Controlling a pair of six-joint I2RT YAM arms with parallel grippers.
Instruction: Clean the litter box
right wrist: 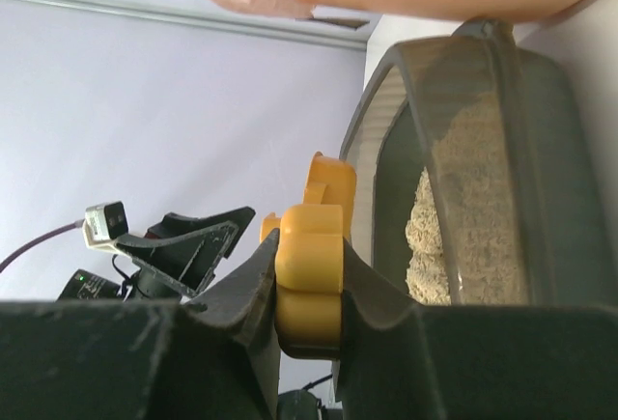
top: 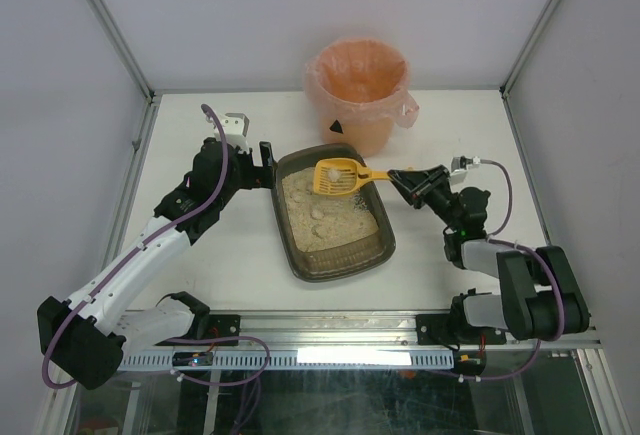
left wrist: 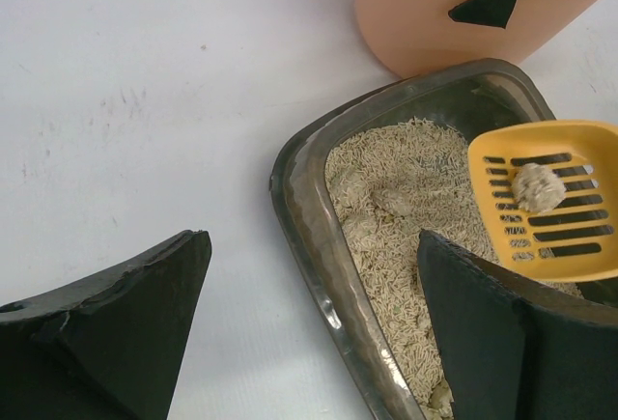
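The litter box [top: 345,270] sits on the tabletop [top: 240,275] in your top view, with the right hand [top: 402,177] gripping the scoop [top: 340,177] over it. Left wrist: your left hand [left wrist: 309,333] gapes wide astride its rim, fingers [left wrist: 126,323] cropped. Right wrist: the scoop's handle [right wrist: 309,275] shows in the jaws.

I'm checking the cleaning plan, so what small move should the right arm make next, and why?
Probably lift the scoop level and swing it toward the bucket. The right tool grips its handle, a clump sits in it, and it hangs over the litter box, short of the bucket.
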